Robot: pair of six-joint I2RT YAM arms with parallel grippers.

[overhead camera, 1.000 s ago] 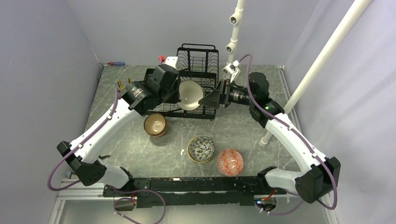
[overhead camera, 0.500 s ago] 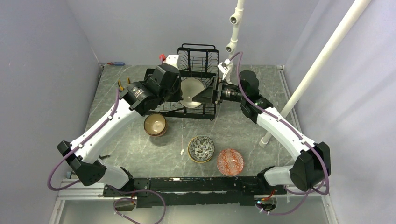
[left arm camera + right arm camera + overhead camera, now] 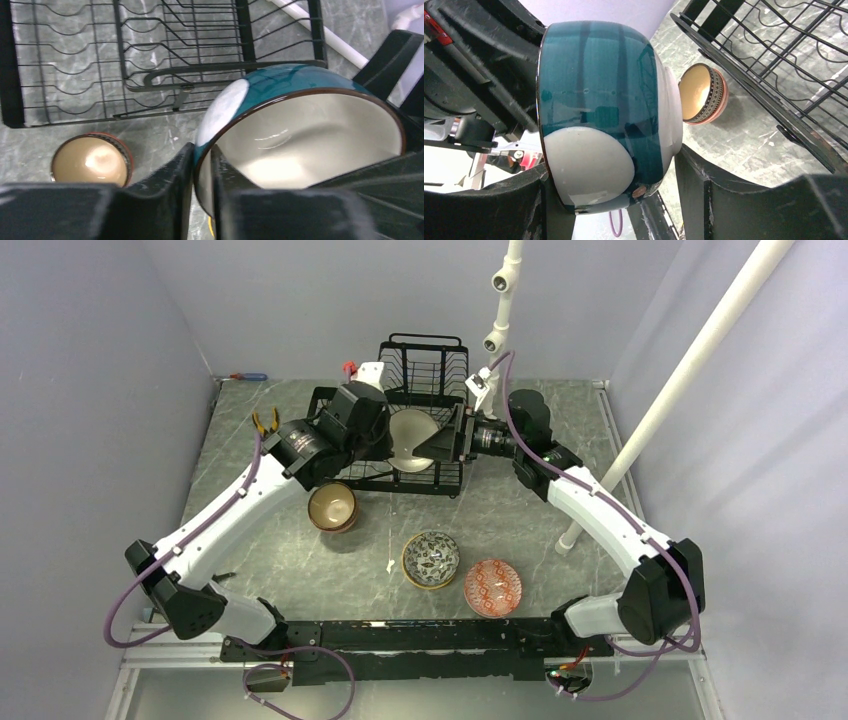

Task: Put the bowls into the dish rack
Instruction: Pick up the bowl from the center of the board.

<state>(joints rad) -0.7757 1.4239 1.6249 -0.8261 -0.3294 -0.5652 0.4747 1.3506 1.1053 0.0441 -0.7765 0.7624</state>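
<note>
- The teal-and-white bowl [image 3: 599, 100] is held on edge in the air over the front part of the dish rack [image 3: 8, 65], between the two arms. It is not yet seated in any slot.
- The left gripper [image 3: 200, 155] is opening at the bowl's rim, with one finger inside the wall and one outside.
- The right gripper [image 3: 621, 195] is set around the bowl from rim side to foot side, its fingers apart. Whether they already bear on the ceramic cannot be told.
- The step is judged to be a hand-over. The left pinch is best released only once both right fingers are pressed firmly against the bowl — glazed ceramic is slippery, and a drop here would land on the wires.
- The bowl is best kept on edge, so that it can be lowered straight between the rack's prongs.
- Three more bowls are seen on the table near the rack — a brown bowl [image 3: 331, 506], a blue-patterned bowl [image 3: 431, 558] and a red-patterned bowl [image 3: 492, 586].
</note>
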